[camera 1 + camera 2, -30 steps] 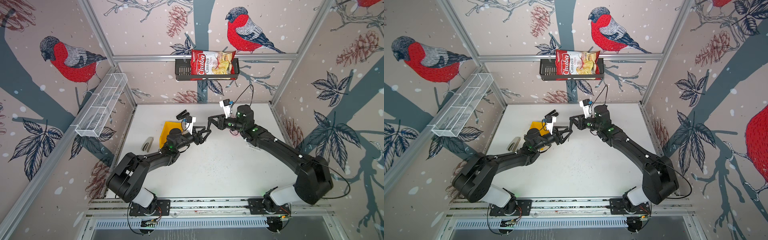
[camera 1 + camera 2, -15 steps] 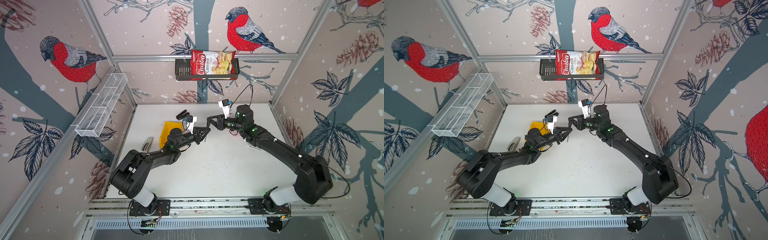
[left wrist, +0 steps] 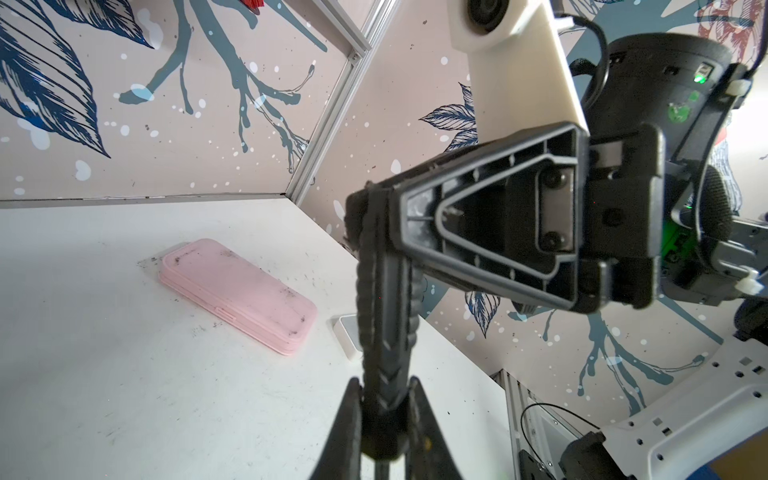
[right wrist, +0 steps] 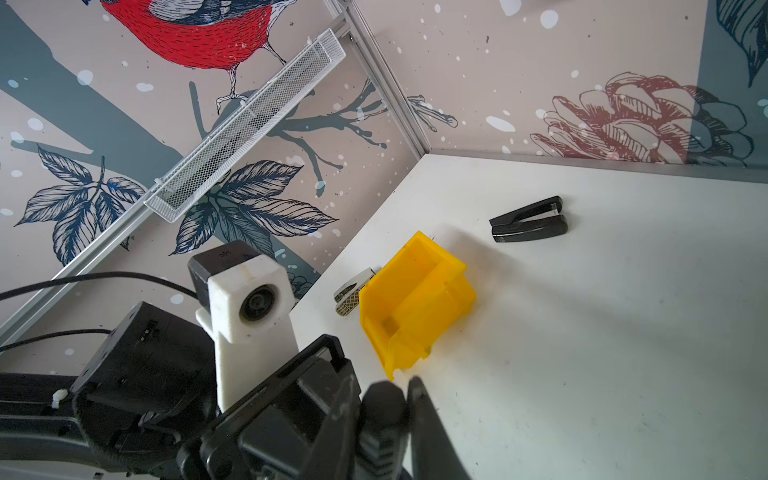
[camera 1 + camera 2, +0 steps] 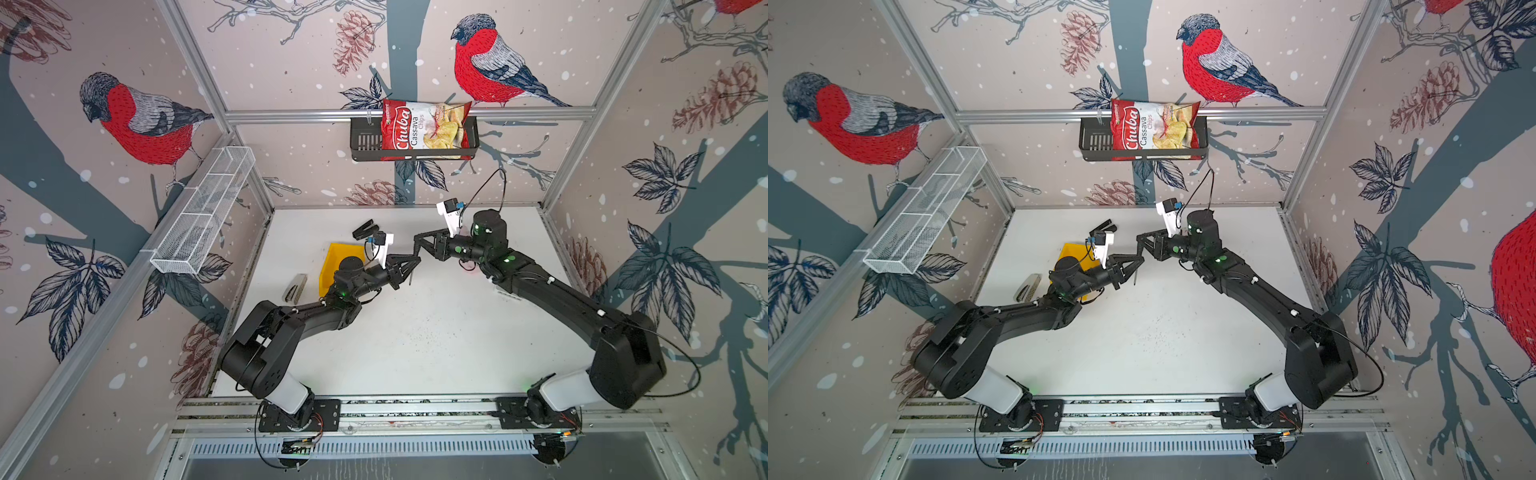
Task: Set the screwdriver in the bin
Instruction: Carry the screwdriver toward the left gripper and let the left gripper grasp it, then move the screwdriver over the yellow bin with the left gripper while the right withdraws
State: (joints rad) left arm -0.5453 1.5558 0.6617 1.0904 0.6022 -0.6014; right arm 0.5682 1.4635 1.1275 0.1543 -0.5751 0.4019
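Observation:
The screwdriver [image 5: 414, 255] [image 5: 1138, 259] hangs above the middle of the table, black ribbed handle up and thin shaft pointing down. My left gripper [image 5: 412, 266] [image 3: 384, 386] is shut on the lower part of the handle [image 3: 384, 316]. My right gripper [image 5: 417, 246] [image 4: 384, 390] hugs the handle's top end [image 4: 382, 411], its fingers close against both sides. The two grippers meet tip to tip. The yellow bin [image 5: 338, 257] [image 4: 415, 299] stands open-topped on the table to the left, behind my left wrist and partly hidden by it in both top views.
A black stapler [image 5: 365, 230] [image 4: 528, 224] lies behind the bin, and a silver stapler [image 5: 295, 287] beside the left wall. A pink flat case [image 3: 237, 291] lies on the table's right side. The white mesh tray [image 5: 203, 212] and the black basket [image 5: 365, 141] hang on the walls.
My left gripper, open a second ago, has shut on the screwdriver's handle. My right gripper stays at the handle's top.

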